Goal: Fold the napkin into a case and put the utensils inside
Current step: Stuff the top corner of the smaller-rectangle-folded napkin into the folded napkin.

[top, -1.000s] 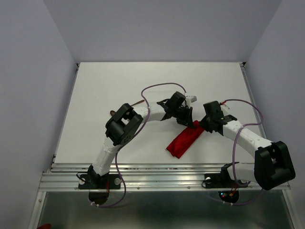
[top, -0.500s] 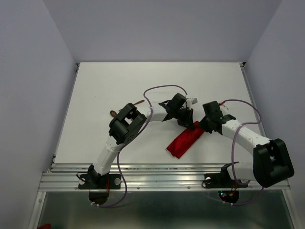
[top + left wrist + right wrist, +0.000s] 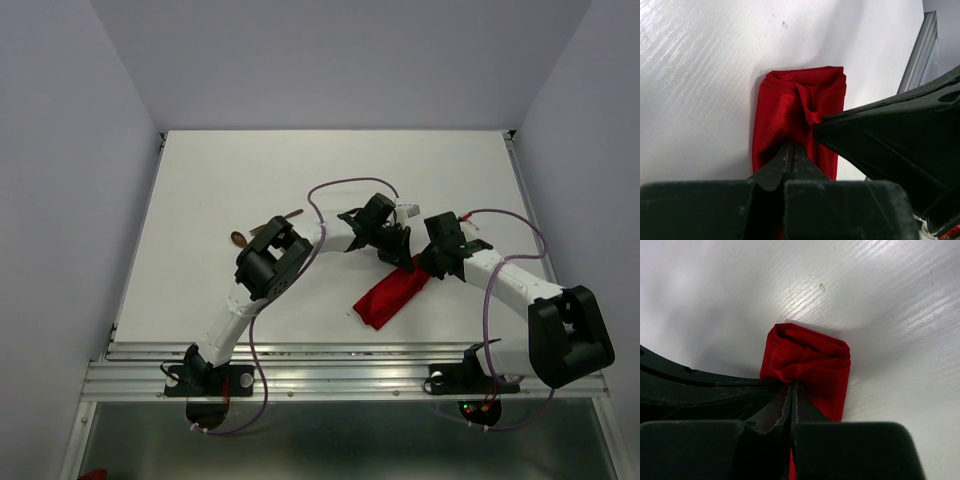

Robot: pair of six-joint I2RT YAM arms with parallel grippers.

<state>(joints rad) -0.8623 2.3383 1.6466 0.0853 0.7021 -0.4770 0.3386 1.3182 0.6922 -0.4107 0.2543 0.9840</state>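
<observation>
Pinching the far end of the case [image 3: 386, 297], left gripper [image 3: 791, 150] and right gripper [image 3: 791, 388] both clamp tight on it, so folding looks pretty much done and next up is opening it for the utensils [image 3: 240, 238].

The place is a robotics lab test cell, not a home or a kitchen. A flat white table [image 3: 220, 180] is boxed in on three sides by plain, pale lavender walls [image 3: 60, 200] with nothing hung on them. A slotted aluminium rail [image 3: 330, 372] runs along the table's near edge, and both robot arms are bolted to it side by side: the left arm [image 3: 232, 315] and the right arm [image 3: 515, 290], each white with black joints. Purple cables [image 3: 345, 181] loop loosely over the arms, exposed rather than tucked away. Small coloured indicator lights [image 3: 468, 407] glow by the right arm's base. Metal trim [image 3: 527, 200] lines the table's right edge.
</observation>
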